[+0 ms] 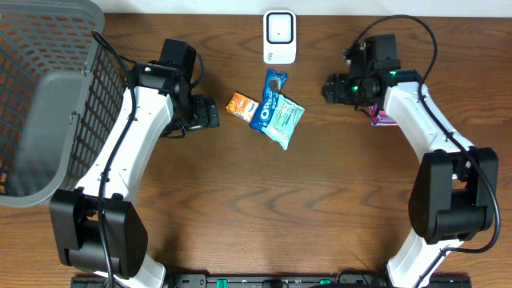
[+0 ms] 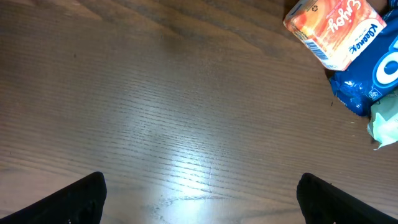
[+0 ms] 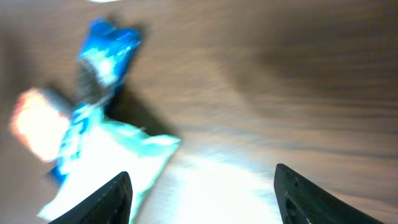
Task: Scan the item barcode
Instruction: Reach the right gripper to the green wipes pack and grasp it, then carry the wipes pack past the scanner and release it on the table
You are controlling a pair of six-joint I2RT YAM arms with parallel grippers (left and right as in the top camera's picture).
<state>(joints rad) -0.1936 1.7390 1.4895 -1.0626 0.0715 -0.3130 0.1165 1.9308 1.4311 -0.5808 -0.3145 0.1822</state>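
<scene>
My left pincer [image 2: 200, 186] stands apart, empty, just beside the orange packet [image 2: 333, 28]; my right pincer [image 3: 202, 177] is apart too. I should take the packet by its sides, leaving its faces free for the scanner [image 1: 279, 36].

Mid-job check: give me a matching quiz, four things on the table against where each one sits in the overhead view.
Things:
1. orange packet
2. blue Oreo pack
3. white scanner
4. grey basket

Places:
A. far edge of the table, near the centre
B. left end of the table
C. between the orange packet and the pale green packet
D. leftmost of the three packets

Pairs: 1-D, 2-C, 3-A, 4-B
</scene>
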